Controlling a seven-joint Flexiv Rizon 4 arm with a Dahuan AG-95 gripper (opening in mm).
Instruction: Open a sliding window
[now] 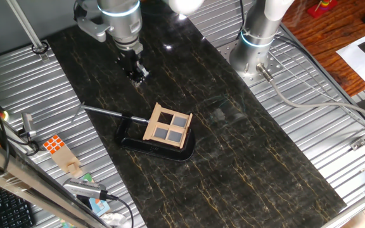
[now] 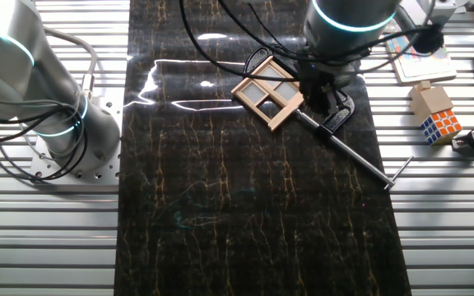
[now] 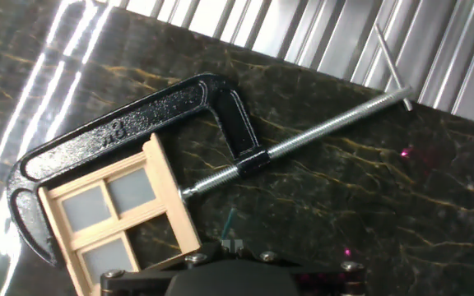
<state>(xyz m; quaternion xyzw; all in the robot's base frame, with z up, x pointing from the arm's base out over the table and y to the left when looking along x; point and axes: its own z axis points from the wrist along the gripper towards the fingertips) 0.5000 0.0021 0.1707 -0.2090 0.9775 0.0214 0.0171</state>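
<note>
Hand view puts you above the dark marbled counter (image 3: 369, 205), looking down on a black C-clamp (image 3: 138, 107) whose threaded screw (image 3: 319, 131) runs off toward the far right, ending in a thin cross handle. The clamp bites onto the sliding window (image 3: 118, 214), a light-tan wooden frame with a cross divider and grey panes, sitting at the lower left of that view.

From one fixed view you see the same arrangement near the middle of the dark counter strip: the window (image 1: 168, 125) leans tilted in the clamp's black body (image 1: 154, 144), and the hand (image 1: 137, 71) hangs in the air on the far side of it, well apart from the frame. Its fingers look close together, but you cannot tell from these pictures whether it is truly closed; it carries nothing. In the other fixed view the arm's body hides the fingers altogether.

By my reading you are in the approach step: nothing touches the window yet, and no pane looks displaced, though the panes are too small to be sure.

Your next move calls for coming down to the frame and setting a fingertip against the edge of the movable sash, then pushing along its track. Keep clear of the clamp screw, and press lightly, since the window is held only between the screw and the clamp's jaw.
</note>
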